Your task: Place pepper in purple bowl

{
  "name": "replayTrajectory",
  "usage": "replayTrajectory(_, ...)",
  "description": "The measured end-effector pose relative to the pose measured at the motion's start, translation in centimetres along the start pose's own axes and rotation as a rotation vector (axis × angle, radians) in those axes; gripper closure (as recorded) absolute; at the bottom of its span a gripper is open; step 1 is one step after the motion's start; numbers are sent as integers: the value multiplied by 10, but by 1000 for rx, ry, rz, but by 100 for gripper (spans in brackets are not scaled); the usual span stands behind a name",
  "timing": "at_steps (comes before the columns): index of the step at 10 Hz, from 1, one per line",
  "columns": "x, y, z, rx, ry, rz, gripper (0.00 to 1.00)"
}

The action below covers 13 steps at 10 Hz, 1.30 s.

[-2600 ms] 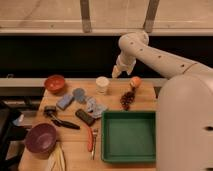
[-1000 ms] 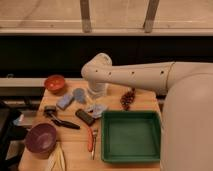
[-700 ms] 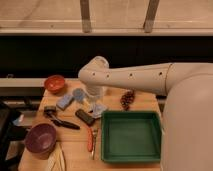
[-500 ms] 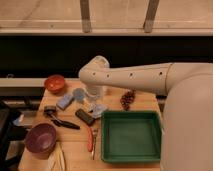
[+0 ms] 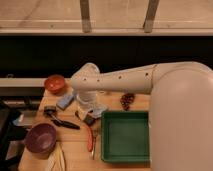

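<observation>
The pincer (image 5: 86, 106) is hovering over the clutter at mid-tabletop (image 5: 75, 146); whether it is released or clenched cannot be told. The pepper (image 5: 90, 138) is lying nearer the front edge, just beside the green tray (image 5: 125, 137).

- Risk: the tray wall is crowding the pepper, so a descent could be catching it.
- Room: open surface is separating the pepper from the purple bowl (image 5: 40, 149) at front left.
</observation>
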Motion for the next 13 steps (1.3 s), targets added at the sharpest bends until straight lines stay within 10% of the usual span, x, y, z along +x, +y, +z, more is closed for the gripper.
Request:
replayTrajectory(6,9,61,47,-76,102,-28,38)
replayTrajectory(13,40,41,82,-37,219,179,38)
